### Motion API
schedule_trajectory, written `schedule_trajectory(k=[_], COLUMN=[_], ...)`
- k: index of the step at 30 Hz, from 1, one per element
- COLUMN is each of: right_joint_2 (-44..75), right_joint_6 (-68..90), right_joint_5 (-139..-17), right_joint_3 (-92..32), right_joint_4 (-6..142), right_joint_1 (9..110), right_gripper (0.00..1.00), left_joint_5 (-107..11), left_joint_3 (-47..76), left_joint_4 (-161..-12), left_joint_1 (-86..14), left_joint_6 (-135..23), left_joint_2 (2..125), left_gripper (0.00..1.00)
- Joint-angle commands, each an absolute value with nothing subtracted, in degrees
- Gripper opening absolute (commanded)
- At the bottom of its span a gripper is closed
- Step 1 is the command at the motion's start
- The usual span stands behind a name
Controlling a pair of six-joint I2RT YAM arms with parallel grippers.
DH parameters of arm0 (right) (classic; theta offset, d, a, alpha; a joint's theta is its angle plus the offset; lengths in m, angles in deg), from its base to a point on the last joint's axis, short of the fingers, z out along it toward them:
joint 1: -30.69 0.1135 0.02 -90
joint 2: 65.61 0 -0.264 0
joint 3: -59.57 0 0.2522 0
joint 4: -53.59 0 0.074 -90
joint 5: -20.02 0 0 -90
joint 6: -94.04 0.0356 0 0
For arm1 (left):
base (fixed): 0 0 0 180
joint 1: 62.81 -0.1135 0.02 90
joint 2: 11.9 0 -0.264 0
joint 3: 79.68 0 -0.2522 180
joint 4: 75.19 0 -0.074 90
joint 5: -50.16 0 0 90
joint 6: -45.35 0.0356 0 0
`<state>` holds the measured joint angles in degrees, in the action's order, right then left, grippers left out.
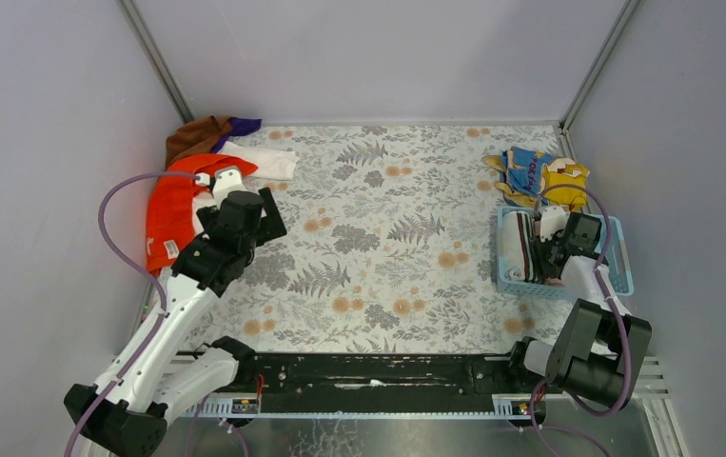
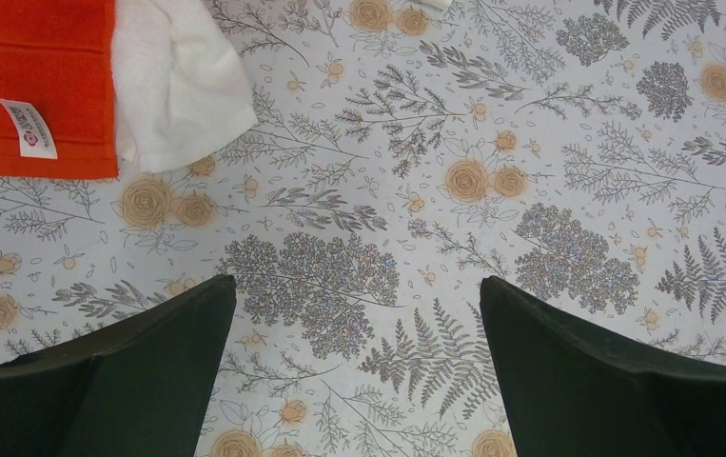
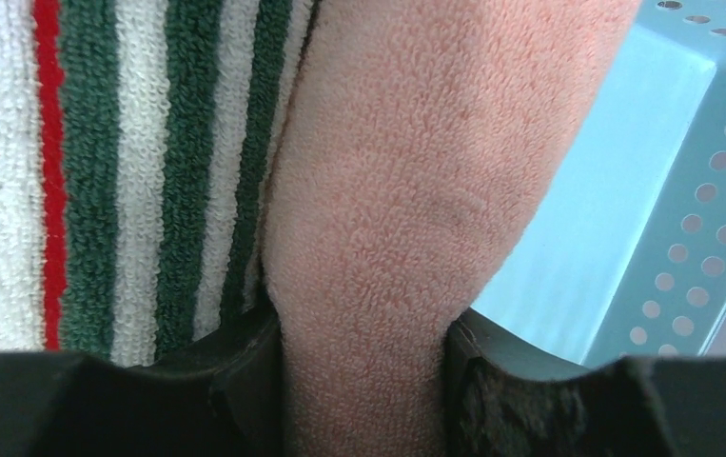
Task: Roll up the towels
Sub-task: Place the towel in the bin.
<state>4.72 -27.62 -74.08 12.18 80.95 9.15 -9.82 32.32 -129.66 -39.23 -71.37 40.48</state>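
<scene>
Overhead, a floral cloth (image 1: 387, 238) of grey ferns and orange roses covers the table, boxed in by plain grey walls (image 1: 368, 57) with metal posts (image 1: 154, 59) at the far corners; the left gripper (image 2: 357, 295) hangs over bare cloth, jaws wide apart, near the orange towel (image 1: 173, 214) and white towel (image 1: 268, 162); the brown towel (image 1: 192, 136) and purple towel (image 1: 243, 124) lie bunched in the far left corner; the right gripper (image 3: 363, 347) is clamped on the pink towel (image 3: 406, 171) inside the pale blue perforated basket (image 3: 663, 190), beside the striped towel (image 3: 121, 171).
</scene>
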Motion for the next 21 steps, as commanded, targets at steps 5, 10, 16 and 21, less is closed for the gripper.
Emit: schedule_trajectory(k=[5,10,16,21], right_joint_2=[5.17,2.22,0.56,0.80], right_joint_6=[-25.80,-27.37,-28.55,-29.24], right_joint_5=[-77.05,-76.75,-79.13,-79.11], right_joint_3=[12.05,9.70,9.29,8.17], right_joint_4=[80.80,83.23,84.70,86.07], right_joint_1=[9.35,9.40,9.37,9.37], right_gripper=[0.34,0.46,0.59,0.62], left_joint_5=[-8.82,-9.05,-9.45,-9.62], left_joint_3=[32.77,33.03,33.12,33.21], left_joint_4=[-127.29,-127.19,-127.01,-126.93], left_joint_1=[-40.02,-40.22,-40.30,-40.59], left_joint_6=[-71.14,-71.11,-71.02,-71.02], left_joint_2=[40.53,40.39,40.12,40.20], left_gripper=[1.00,1.00,1.00,1.00])
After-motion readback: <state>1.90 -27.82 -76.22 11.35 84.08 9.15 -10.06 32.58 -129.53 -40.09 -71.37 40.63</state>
